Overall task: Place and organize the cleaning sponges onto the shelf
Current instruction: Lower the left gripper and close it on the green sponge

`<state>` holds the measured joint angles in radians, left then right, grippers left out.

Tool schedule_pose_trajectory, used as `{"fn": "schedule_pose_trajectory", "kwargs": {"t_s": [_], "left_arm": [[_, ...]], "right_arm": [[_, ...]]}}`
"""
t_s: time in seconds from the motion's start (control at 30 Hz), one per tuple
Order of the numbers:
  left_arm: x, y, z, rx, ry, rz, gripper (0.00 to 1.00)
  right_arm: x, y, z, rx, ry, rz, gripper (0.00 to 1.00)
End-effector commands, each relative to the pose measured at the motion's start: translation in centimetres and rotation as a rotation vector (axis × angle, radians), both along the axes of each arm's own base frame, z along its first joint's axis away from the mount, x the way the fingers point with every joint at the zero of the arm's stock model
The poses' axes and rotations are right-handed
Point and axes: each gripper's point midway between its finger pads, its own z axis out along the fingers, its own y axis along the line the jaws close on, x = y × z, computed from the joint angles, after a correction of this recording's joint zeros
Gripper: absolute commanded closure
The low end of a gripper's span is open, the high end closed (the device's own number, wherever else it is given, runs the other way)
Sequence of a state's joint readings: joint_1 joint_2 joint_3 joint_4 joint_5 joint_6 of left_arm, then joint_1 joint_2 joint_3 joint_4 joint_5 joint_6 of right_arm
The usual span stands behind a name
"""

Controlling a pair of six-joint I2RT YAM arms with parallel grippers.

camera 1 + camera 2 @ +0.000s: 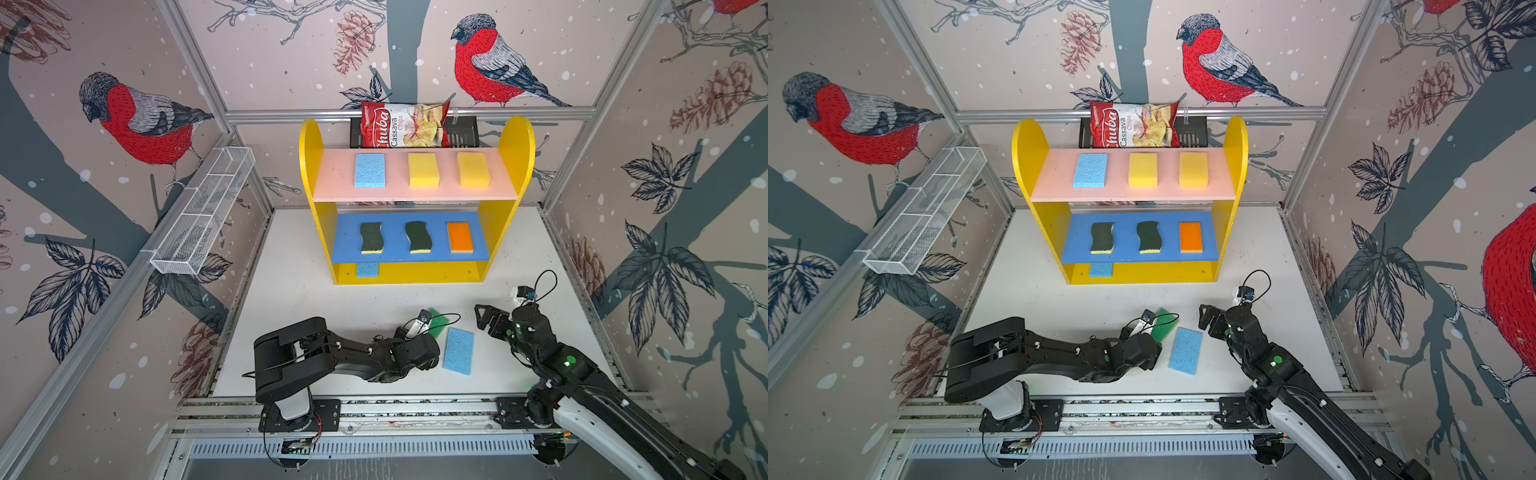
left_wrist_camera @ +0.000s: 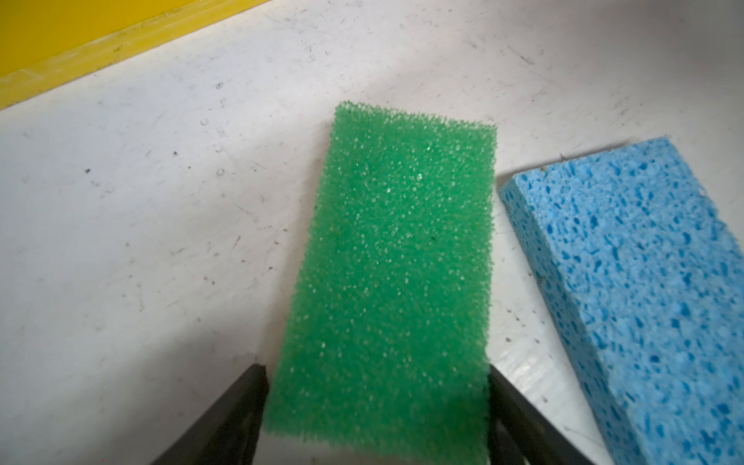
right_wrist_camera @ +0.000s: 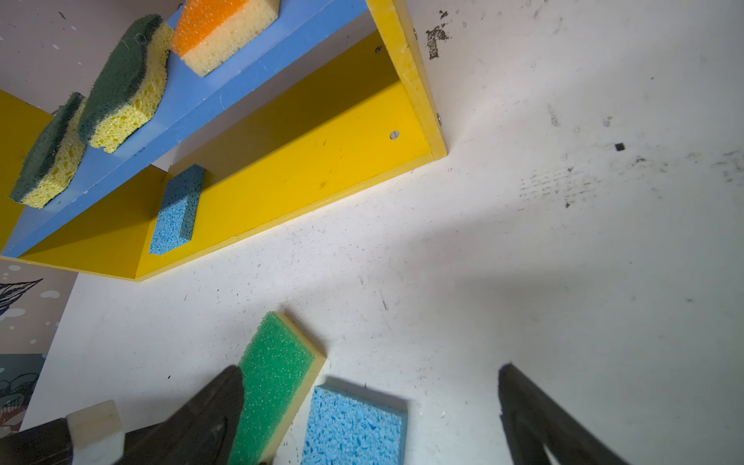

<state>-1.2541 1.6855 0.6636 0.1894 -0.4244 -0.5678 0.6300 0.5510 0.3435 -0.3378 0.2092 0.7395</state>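
The bright green sponge (image 2: pixel 398 261), a flat rectangle of coarse, open-pored foam on a pale yellow backing layer, lies on the scuffed white desk (image 1: pixel 291 332). It is in the lower middle of both top views, half hidden under the left arm's wrist. The left gripper (image 2: pixel 376 370) straddles it with jaws wide, one black finger right at each long edge of the foam, which shows no squeeze. Just beside it, a little apart, a thicker light blue pitted sponge (image 1: pixel 458 350) lies flat on the desk. To the right of the pair, the right gripper (image 1: pixel 483 318) hovers with jaws spread wide and nothing between them.

Higher in the frame, at the middle, stands the yellow wooden shelf (image 1: pixel 311 137) with rounded side panels.
- **Top:** its pink top board (image 1: pixel 332 183) carries a row of one light blue block (image 1: pixel 370 170) and two plain yellow foam blocks (image 1: pixel 424 169) (image 1: pixel 473 169).
- **Middle:** the blue middle board (image 1: pixel 349 241) holds two dark green wavy scourers (image 1: pixel 370 237) (image 1: pixel 417 237) with yellow backing, and an orange-topped sponge (image 1: pixel 460 237).
- **Base:** on the yellow base (image 1: pixel 415 272), towards its left end, a small blue sponge (image 1: pixel 367 270) pokes out from under the blue board.

Behind the shelf, a crinkled red-and-white chips bag (image 1: pixel 403 124) sits in a black perforated rack (image 1: pixel 461 133). A white wire mesh basket (image 1: pixel 203 216) hangs on the left wall.
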Motion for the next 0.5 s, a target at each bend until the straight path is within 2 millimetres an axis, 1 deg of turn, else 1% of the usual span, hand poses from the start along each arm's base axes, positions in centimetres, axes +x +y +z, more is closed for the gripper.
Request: {"fn": "schedule_pose_trajectory", "kwargs": {"t_s": [0.0, 0.17, 0.23, 0.47], "left_arm": [[-2.13, 1.1, -2.36, 0.079, 0.119, -0.055, 0.15], [-1.94, 1.16, -1.98, 0.111, 0.095, -0.09, 0.12], [-1.64, 1.46, -2.06, 0.14, 0.083, -0.092, 0.14], [-1.73, 1.12, -2.71, 0.143, 0.095, -0.115, 0.21]], "right_arm": [[0.27, 0.28, 0.5, 0.021, -0.013, -0.002, 0.02], [0.22, 0.22, 0.39, 0.02, -0.012, -0.004, 0.02], [0.2, 0.2, 0.33, 0.019, -0.011, -0.004, 0.02], [0.03, 0.0, -0.11, 0.017, -0.004, -0.009, 0.02]]}}
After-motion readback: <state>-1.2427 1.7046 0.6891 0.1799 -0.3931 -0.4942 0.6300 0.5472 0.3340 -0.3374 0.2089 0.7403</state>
